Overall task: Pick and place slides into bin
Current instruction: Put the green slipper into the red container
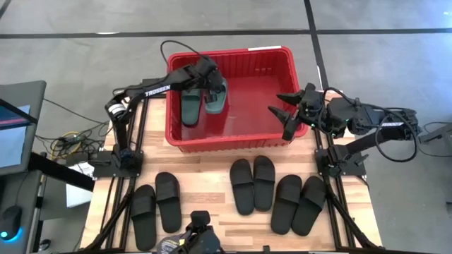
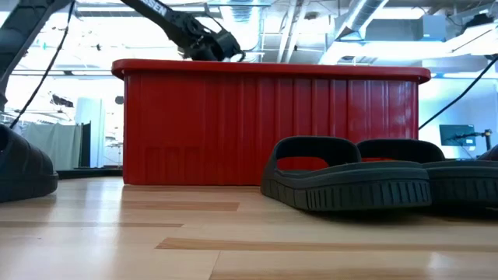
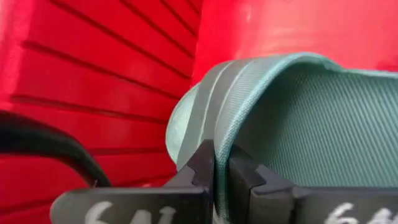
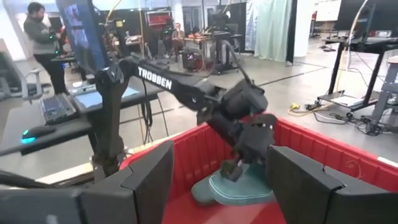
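High view: showed the left end effector inside the bin, toward the bin's left wall, while the right end effector hovered over the bin's right rim.
Left end effector: its fingers were pressed together on the edge of a green slide, pinching the thin rubbery rim.
Right end effector: spread wide and holding nothing, waiting.
Green slides: one lay flat on the bin floor near the left wall; the gripped one sat just beside it, toward the bin's middle.
Long axis: both green slides ran from the bin's far wall toward its near wall, roughly parallel to each other; toe or heel end could not be told.
Tilt: the left wrist view suggested the gripped slide was raised on its pinched edge and not lying flat.
Black slides: six remained on the counter in three pairs, near the left edge, in the middle, toward the right edge, all lengthwise from near edge to far edge.
Step in hand: judged as setting the second green slide down in the bin.
Doing it well: lower until the sole rests on the floor, then release, keeping it parallel to its mate so room is left for the black pairs.
Risk: a release from height could let the slide flop onto its neighbour.
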